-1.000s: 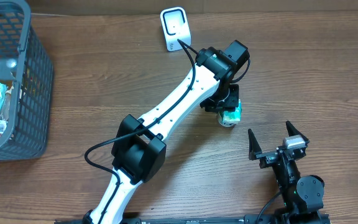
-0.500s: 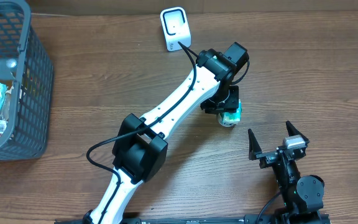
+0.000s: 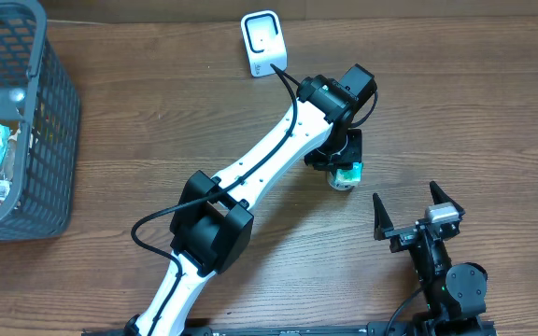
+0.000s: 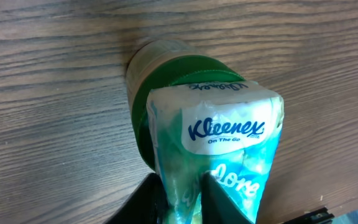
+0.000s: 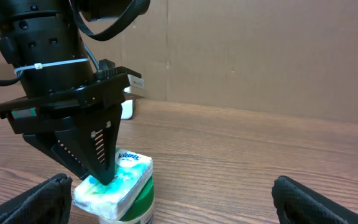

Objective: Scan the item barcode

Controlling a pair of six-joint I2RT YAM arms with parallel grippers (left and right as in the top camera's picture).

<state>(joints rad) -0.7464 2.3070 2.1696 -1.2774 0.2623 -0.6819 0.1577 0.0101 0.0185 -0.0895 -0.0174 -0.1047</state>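
pickup: left gripper (image 5: 104,176) pinches the kleenex pack (image 4: 225,130), well short of the scanner (image 3: 263,42); right gripper (image 3: 406,200) gapes empty; no scan yet.

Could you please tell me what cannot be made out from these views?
- Barcode on the Kleenex pack: seen in no view. The left wrist view shows only the logo face, and overhead the left gripper covers most of it.
- Green round container under the pack: mostly hidden by the pack in both wrist views.
- Basket contents: overhead, cut off by the left edge and too small to name.
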